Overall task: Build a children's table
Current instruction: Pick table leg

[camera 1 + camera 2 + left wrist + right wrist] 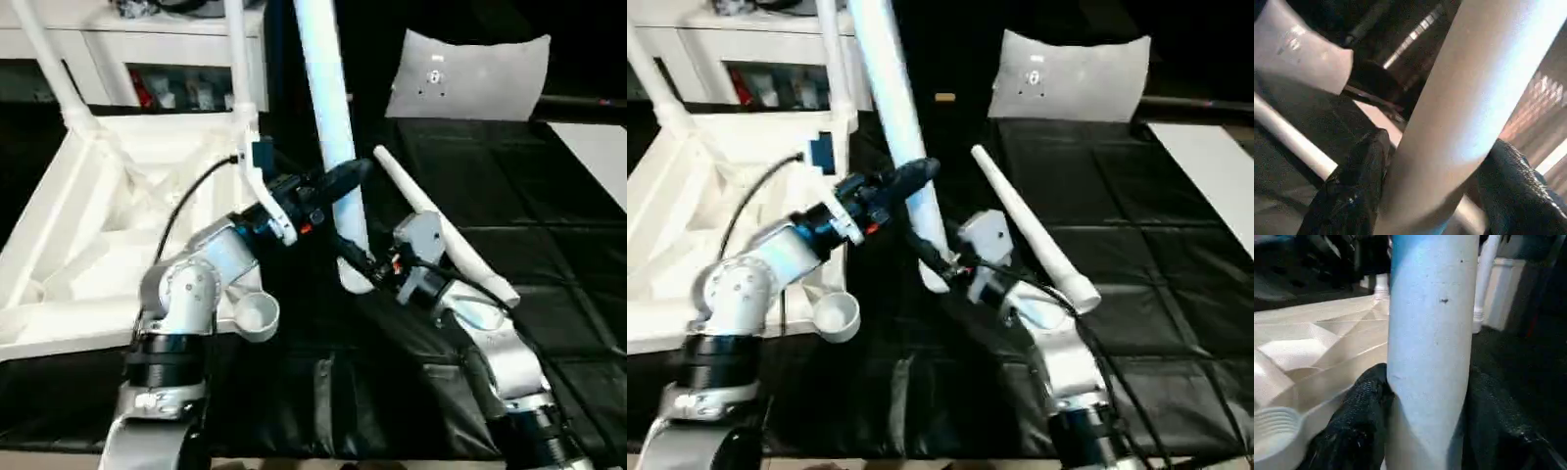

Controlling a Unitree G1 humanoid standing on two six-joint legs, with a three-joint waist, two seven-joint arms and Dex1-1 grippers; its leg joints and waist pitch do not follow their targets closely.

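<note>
Table top [108,225]: we see it upside down on the left, ribbed underside up, left part cut off by the frame edge.
Fitted legs: two legs already stand in the far sockets, one at [59,73], one at [238,69]; we lose both tops past the frame.
Near socket [257,315]: round threaded socket, open, just beside our left forearm.
Held leg [331,127]: roughly upright, leaning a little, between both grippers; top end cut off, lower end partly hidden behind our right gripper.
Left gripper [348,176]: fingers [1352,196] sit either side of the held leg, mid-shaft; whether they press on it or stand slightly off, we cannot tell.
Right gripper [364,266]: clamped on the held leg near its lower end; fingers [1356,426] hug both sides.
Loose leg [441,230]: lies on the black mat [549,255], running behind our right wrist, middle part hidden.
Grey sheet [470,78]: far end, details too small to read.
</note>
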